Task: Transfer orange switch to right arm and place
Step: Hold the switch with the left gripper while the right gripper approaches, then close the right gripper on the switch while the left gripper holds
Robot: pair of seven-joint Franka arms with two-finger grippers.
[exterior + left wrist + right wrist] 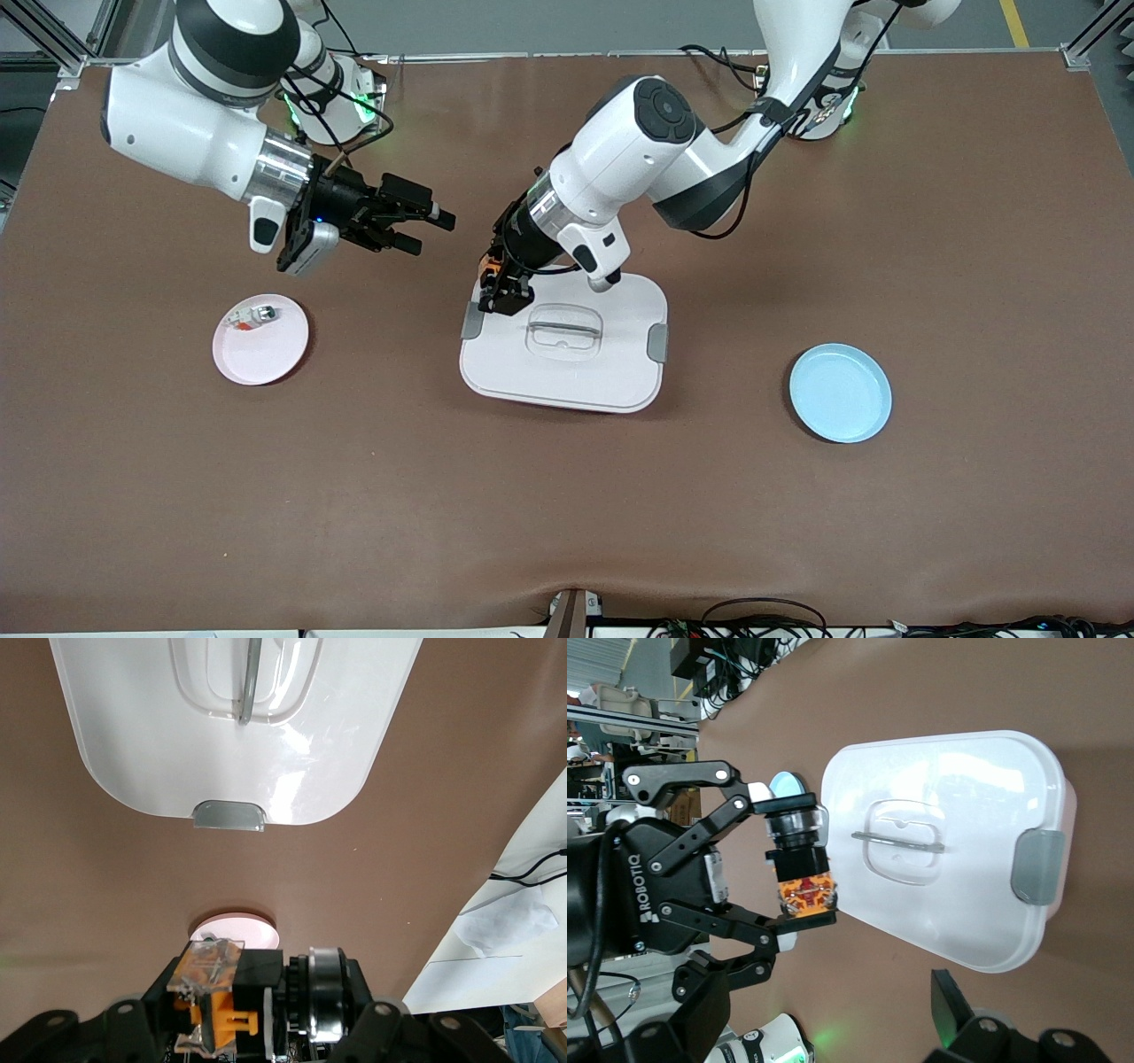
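Observation:
My left gripper is shut on the orange switch, a small black part with orange bands, and holds it high over the corner of the white lidded box toward the right arm's end. The left wrist view shows the switch clamped between the fingers. The right wrist view shows it too, held in the left gripper. My right gripper is open and empty in the air, facing the left gripper a short way off; one of its fingers shows in its own view.
A pink plate holding a small white-silver part lies under the right arm. A light blue plate lies toward the left arm's end. The box lid has a clear handle and grey clips.

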